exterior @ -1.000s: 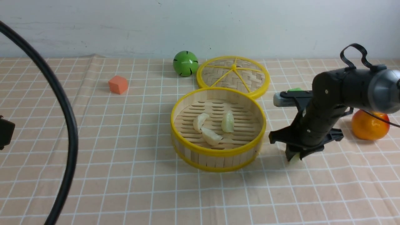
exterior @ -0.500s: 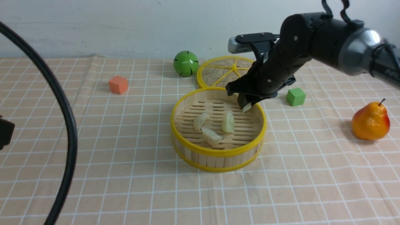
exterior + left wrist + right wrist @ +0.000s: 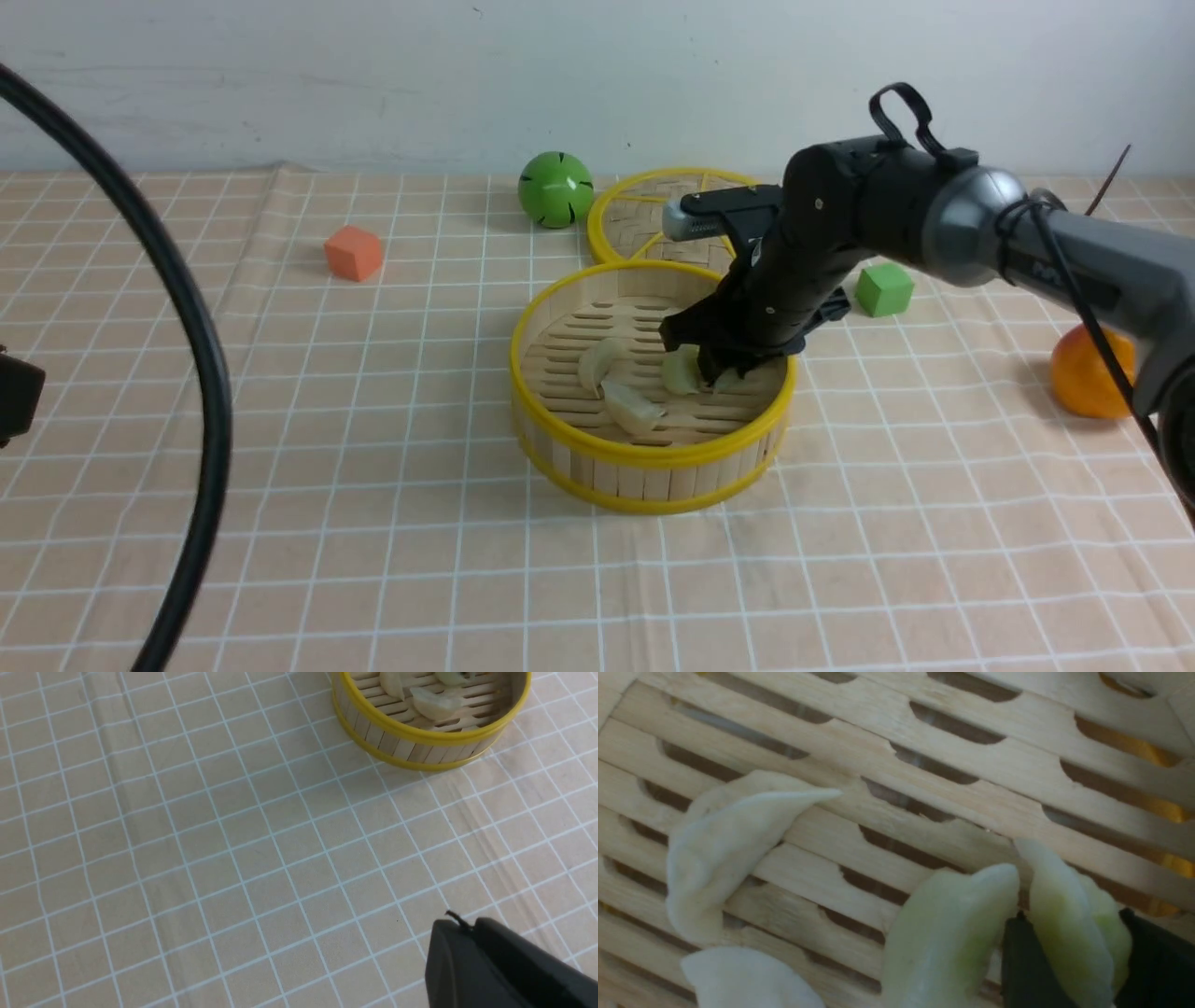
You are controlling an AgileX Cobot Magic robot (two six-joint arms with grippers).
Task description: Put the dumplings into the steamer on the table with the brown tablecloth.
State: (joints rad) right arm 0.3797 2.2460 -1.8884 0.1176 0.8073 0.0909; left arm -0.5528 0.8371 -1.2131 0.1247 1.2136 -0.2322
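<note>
The round bamboo steamer [image 3: 644, 457] with yellow rims stands mid-table on the light brown gridded tablecloth [image 3: 373, 523]. Three pale dumplings lie on its slatted floor: one [image 3: 597, 364], another [image 3: 633, 408] and a greenish one [image 3: 680, 373]. My right gripper [image 3: 721, 375] reaches down inside the steamer's right half, partly open around a further greenish dumpling [image 3: 1064, 933] that stands low over the slats between the black fingers [image 3: 1017, 961], close beside the greenish dumpling [image 3: 943, 933]. My left gripper [image 3: 460, 926] hovers shut over bare cloth, well clear of the steamer [image 3: 420, 732].
The flat woven lid [image 3: 644, 210] lies just behind the steamer. A green ball [image 3: 555, 189] and an orange cube [image 3: 353, 253] sit at the back left. A green cube [image 3: 884, 288] and an orange pear [image 3: 1088, 373] are to the right. A black cable [image 3: 201, 345] arcs across the left.
My right arm lifted a dumpling from the cloth right of the steamer, carried it left over the rim, and has now lowered it inside beside the others.
</note>
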